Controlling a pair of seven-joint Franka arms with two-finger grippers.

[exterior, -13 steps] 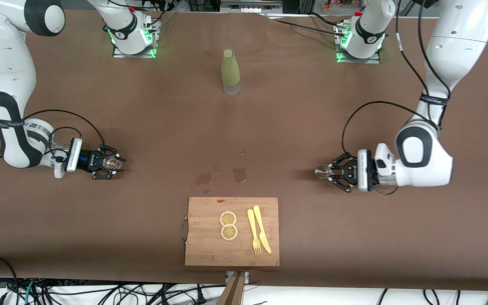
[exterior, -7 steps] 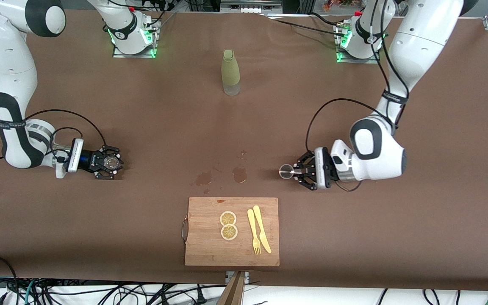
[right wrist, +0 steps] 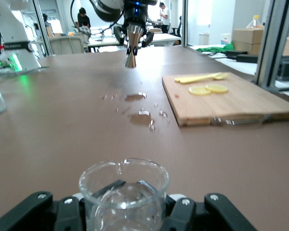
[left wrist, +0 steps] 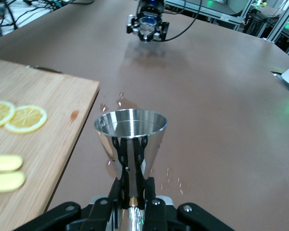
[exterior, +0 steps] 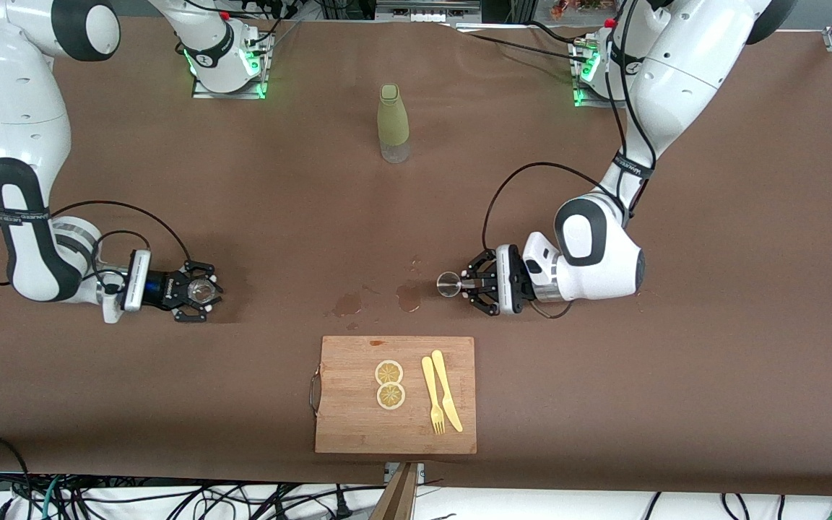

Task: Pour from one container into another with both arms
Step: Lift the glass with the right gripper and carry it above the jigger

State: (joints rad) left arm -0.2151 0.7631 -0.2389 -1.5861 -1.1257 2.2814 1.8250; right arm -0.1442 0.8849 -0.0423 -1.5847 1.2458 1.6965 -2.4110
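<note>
My left gripper [exterior: 468, 284] is shut on the waist of the silver jigger [exterior: 448, 284], held upright low over the brown table beside the wet patches. In the left wrist view the jigger's [left wrist: 130, 131] open cone faces up between the fingers [left wrist: 116, 192]. My right gripper [exterior: 198, 291] is shut on the clear glass cup [exterior: 204, 290] toward the right arm's end of the table. The cup [right wrist: 124, 192] fills the right wrist view between the pads, and the jigger [right wrist: 130, 54] shows far off. The glass cup [left wrist: 147, 23] also appears distant in the left wrist view.
A wooden cutting board [exterior: 347, 422] with two lemon slices [exterior: 389, 384], a yellow fork and a knife [exterior: 441, 401] lies near the front edge. Wet patches [exterior: 409, 297] mark the table's middle. The olive-green bottle [exterior: 393, 123] stands between the arm bases.
The left arm has carried the jigger from its end of the table toward the middle, up to the wet patches. The right gripper with the cup shifted slightly toward the middle.
</note>
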